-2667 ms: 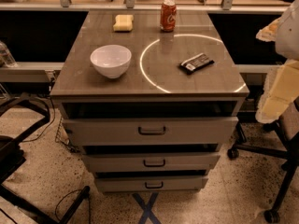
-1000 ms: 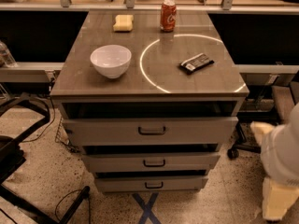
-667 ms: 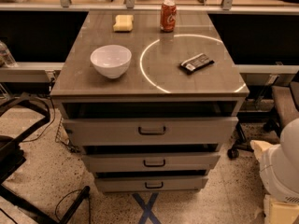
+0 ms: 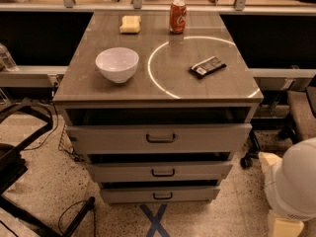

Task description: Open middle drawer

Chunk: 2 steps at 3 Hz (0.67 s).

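The middle drawer (image 4: 197, 171) is the low grey-brown front between two others in the cabinet, with a small dark bar handle (image 4: 163, 172) at its centre. It stands out only slightly, with a dark gap above it. The taller top drawer (image 4: 207, 138) sits above it and the smallest drawer (image 4: 187, 194) below it. My gripper is mostly out of view. Only my arm's white rounded joint (image 4: 294, 179) and beige parts show at the lower right, to the right of the drawers and apart from them.
The cabinet top (image 4: 89, 83) holds a white bowl (image 4: 117, 64), a yellow sponge (image 4: 130, 24), a red can (image 4: 177, 16) and a dark snack bar (image 4: 208, 66). A black chair base (image 4: 29, 181) and cables lie at the left. A blue X (image 4: 155, 221) marks the floor in front.
My arm has dropped from the right edge at cabinet-top height to the lower right corner, then shifted slightly lower and further left. The drawers have not moved.
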Tool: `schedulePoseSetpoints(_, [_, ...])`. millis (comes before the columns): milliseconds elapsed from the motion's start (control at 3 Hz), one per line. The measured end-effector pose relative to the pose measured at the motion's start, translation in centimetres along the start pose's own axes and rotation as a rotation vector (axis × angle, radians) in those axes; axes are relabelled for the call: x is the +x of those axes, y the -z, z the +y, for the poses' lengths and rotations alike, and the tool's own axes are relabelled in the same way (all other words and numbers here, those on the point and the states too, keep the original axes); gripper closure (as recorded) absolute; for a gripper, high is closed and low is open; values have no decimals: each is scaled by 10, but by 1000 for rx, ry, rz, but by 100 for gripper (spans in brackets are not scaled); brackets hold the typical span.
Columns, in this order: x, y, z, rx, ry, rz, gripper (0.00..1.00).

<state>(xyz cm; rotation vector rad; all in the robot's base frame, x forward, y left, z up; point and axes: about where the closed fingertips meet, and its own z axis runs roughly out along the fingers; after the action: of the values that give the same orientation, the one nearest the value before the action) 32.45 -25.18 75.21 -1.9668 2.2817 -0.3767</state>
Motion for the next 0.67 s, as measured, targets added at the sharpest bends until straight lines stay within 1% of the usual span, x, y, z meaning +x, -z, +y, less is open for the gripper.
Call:
schedulePoseSetpoints(333, [-39, -55, 12, -8, 17, -44, 0])
schedulePoseSetpoints(667, [-82, -116, 20, -44, 73, -103, 0])
